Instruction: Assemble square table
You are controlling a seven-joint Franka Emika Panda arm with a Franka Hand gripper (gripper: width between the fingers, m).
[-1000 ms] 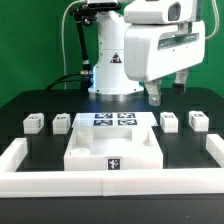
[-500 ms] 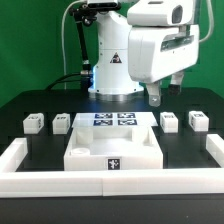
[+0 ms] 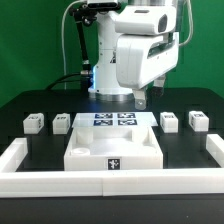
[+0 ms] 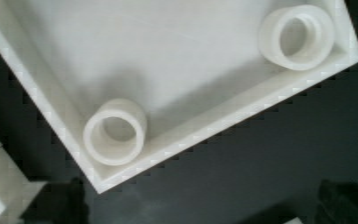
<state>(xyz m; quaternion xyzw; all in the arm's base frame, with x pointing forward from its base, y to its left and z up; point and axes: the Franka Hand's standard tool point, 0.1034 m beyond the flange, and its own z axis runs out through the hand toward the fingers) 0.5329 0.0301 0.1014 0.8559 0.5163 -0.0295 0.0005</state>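
The square table's top (image 3: 115, 146) is a large white slab lying flat near the front, with a black-and-white tag (image 3: 115, 164) on its front edge. In the wrist view a corner of the top (image 4: 176, 70) shows two round sockets (image 4: 117, 133) (image 4: 302, 38). Short white leg blocks lie in a row: two on the exterior view's left (image 3: 34, 123) (image 3: 61, 122), two on its right (image 3: 169, 121) (image 3: 197, 120). My gripper (image 3: 148, 93) (image 4: 194, 205) hangs open above the back of the slab, touching nothing. Its fingers (image 4: 51, 200) stand far apart.
The marker board (image 3: 114, 120) lies flat just behind the slab. A long white rail (image 3: 20, 158) borders the black surface at the front and sides. The robot's base (image 3: 112, 75) stands at the back, in front of a green wall.
The arm has swung toward the exterior view's left, bringing the open gripper closer over the marker board and the slab's back. The parts on the table have not moved.
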